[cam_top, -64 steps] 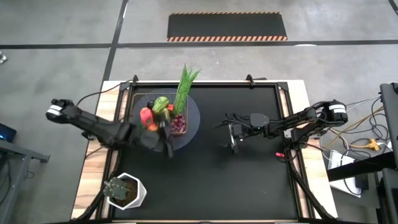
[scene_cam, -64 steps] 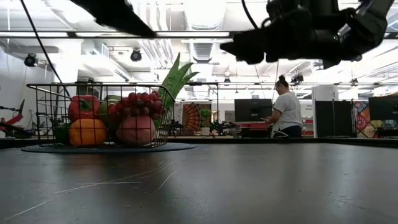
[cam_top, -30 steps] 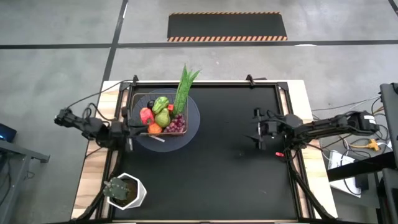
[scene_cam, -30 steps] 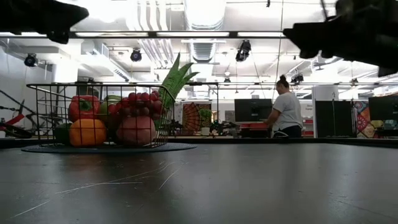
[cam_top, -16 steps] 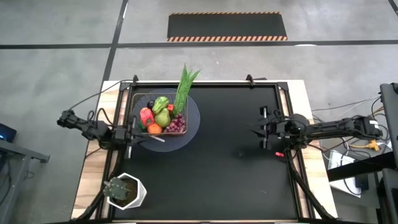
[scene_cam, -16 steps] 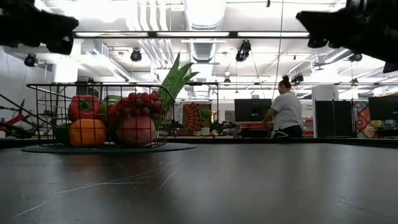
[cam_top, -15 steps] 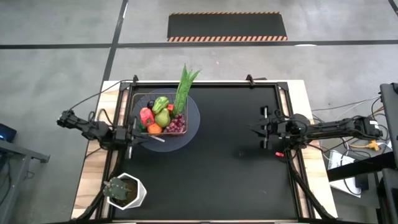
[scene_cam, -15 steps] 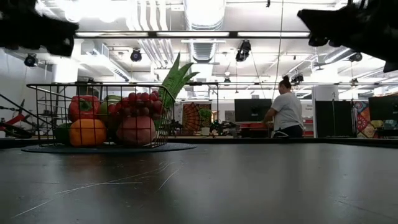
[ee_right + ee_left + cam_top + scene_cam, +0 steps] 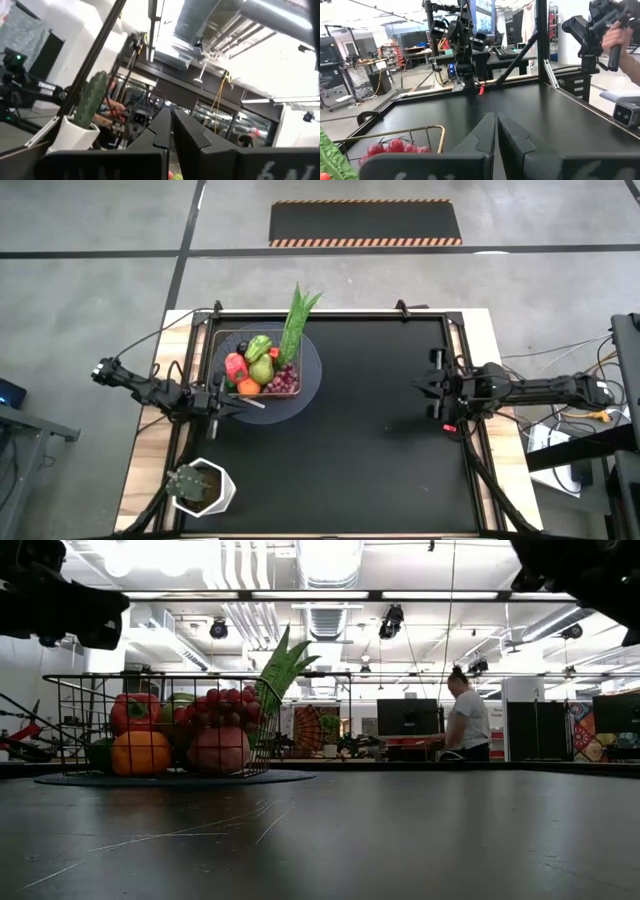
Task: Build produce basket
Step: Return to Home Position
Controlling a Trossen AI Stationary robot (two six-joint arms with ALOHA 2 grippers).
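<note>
On the near part of the table (image 9: 400,840) only the potted cactus stands, at the left corner. Farther back on the left side sits the basket (image 9: 100,676), with the produce (image 9: 220,745) piled inside and the leafy stalk (image 9: 283,665) rising above the rim. The loading looks done, and no fruit shows on the tabletop.

The left gripper (image 9: 495,117) is clenched on nothing and hangs just beside the basket's disc base, at the table's left edge. The right gripper (image 9: 170,112) is also closed and empty, above the right edge and well apart from the basket. With both arms stretched low along the sides, this reads as the return to home. The next move likely calls only for folding each arm back over its own mount.

The left arm has the tighter room, with the basket rim on one side and the plant pot (image 9: 200,485) nearer the front corner. The wide middle between the grippers is open. Beyond the table, a person (image 9: 465,720) stands far off.
</note>
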